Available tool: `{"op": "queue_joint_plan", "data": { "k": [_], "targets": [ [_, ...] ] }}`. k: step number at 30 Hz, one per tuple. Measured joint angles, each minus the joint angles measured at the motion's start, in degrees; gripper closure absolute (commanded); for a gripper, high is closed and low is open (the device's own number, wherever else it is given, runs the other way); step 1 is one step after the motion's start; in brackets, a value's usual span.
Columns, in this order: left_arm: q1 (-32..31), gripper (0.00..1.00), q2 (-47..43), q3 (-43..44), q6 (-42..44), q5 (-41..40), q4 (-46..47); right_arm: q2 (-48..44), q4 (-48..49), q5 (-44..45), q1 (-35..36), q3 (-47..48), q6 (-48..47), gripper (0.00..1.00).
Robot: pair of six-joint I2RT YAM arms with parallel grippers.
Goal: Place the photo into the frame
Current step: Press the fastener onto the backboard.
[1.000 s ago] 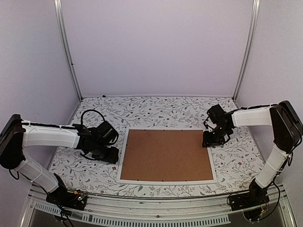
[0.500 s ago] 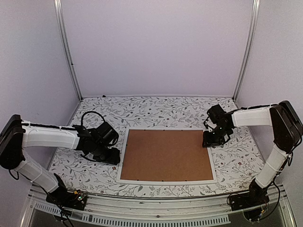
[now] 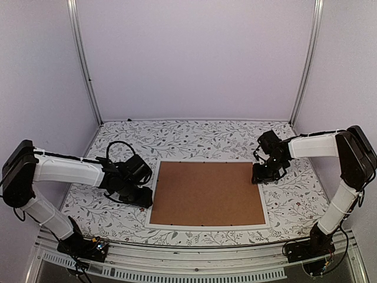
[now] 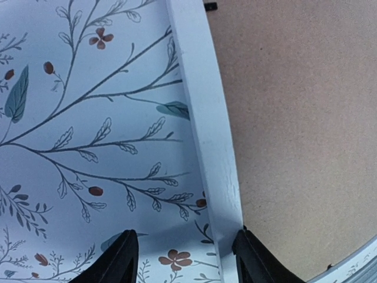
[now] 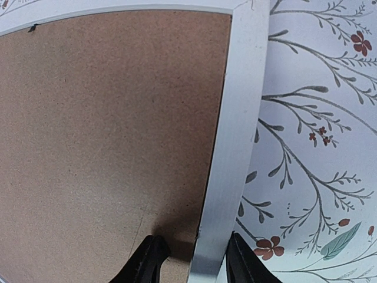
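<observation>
The white frame [image 3: 206, 224] lies flat on the table with the brown hardboard backing panel [image 3: 203, 191] filling it. The photo is hidden. My left gripper [image 3: 141, 197] is low at the frame's left border, open. In the left wrist view [image 4: 185, 262] one finger stands on the cloth and the other at the border's inner edge [image 4: 206, 118], next to the backing panel [image 4: 294, 118]. My right gripper [image 3: 257, 177] is at the frame's right border. In the right wrist view [image 5: 194, 259] it is open and straddles the border [image 5: 235, 118], one finger over the backing panel [image 5: 106, 118].
The table is covered with a floral-print cloth [image 3: 194, 138]. Plain walls and two metal posts [image 3: 84, 62] close in the back and the sides. A small black clip [image 4: 210, 6] sits at the backing panel's edge.
My left gripper has moved right, up to the frame's left border. My right arm and the frame have not moved.
</observation>
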Motion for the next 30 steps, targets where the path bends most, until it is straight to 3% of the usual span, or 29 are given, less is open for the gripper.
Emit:
{"op": "queue_joint_plan", "data": {
  "k": [22,30],
  "targets": [
    [-7.5,0.4,9.9,9.9,-1.7,-6.4,-2.9,-0.4,1.5,-0.4,-0.2,-1.0,0.8,0.6],
    [-4.6,0.36,7.6,9.3,1.0,-6.2,-2.6,-0.5,1.3,-1.0,0.0,-0.9,0.9,0.44]
  ]
}}
